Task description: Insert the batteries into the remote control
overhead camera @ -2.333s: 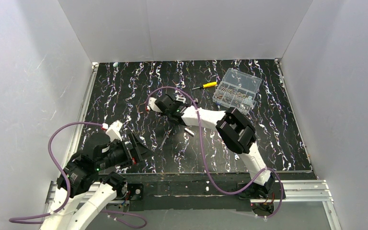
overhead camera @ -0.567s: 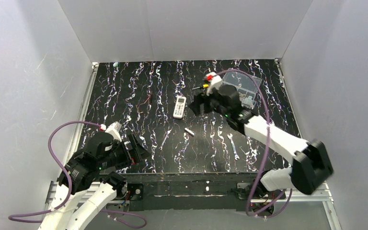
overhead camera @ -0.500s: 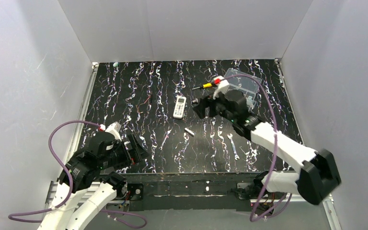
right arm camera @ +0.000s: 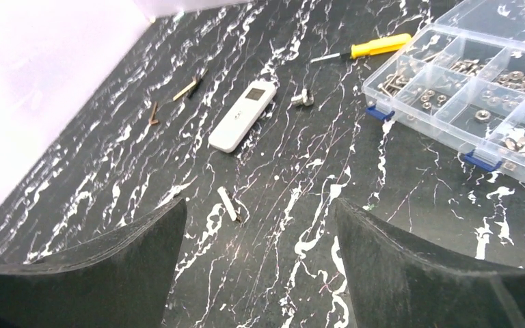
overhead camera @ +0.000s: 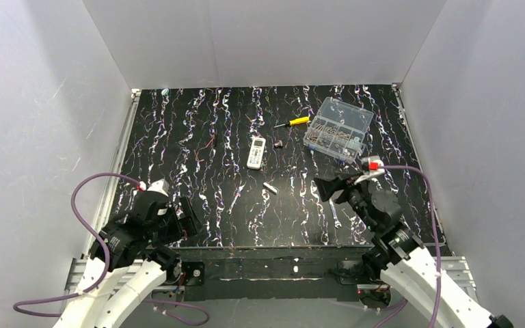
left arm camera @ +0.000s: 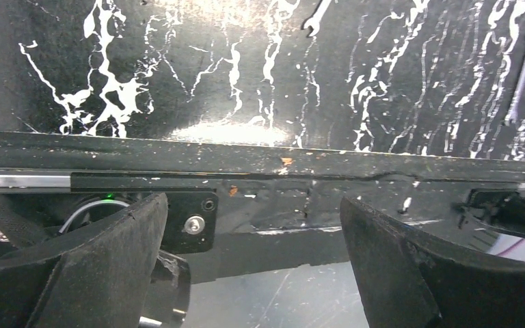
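The remote control (overhead camera: pixel 256 152) is a small white handset lying flat near the middle of the mat, screen end toward the back; the right wrist view shows the remote control (right arm camera: pixel 242 116) ahead and left of the fingers. My right gripper (overhead camera: pixel 322 187) hovers open and empty over the mat's right front, well short of it; in its own view the right gripper (right arm camera: pixel 260 225) holds nothing. My left gripper (overhead camera: pixel 190 220) is open at the front left, and in its wrist view the left gripper (left arm camera: pixel 251 205) hangs over the table's front edge. The batteries show in no view.
A short white stick (overhead camera: pixel 270 186) lies in front of the remote, a small metal piece (overhead camera: pixel 278 143) to its right. A yellow screwdriver (overhead camera: pixel 292 122) and a clear parts box (overhead camera: pixel 338 128) sit at the back right. A wrench (overhead camera: pixel 333 210) lies near my right gripper.
My right arm has drawn back from beside the remote and the parts box to the right front of the mat. The left arm has pulled back slightly toward the front edge.
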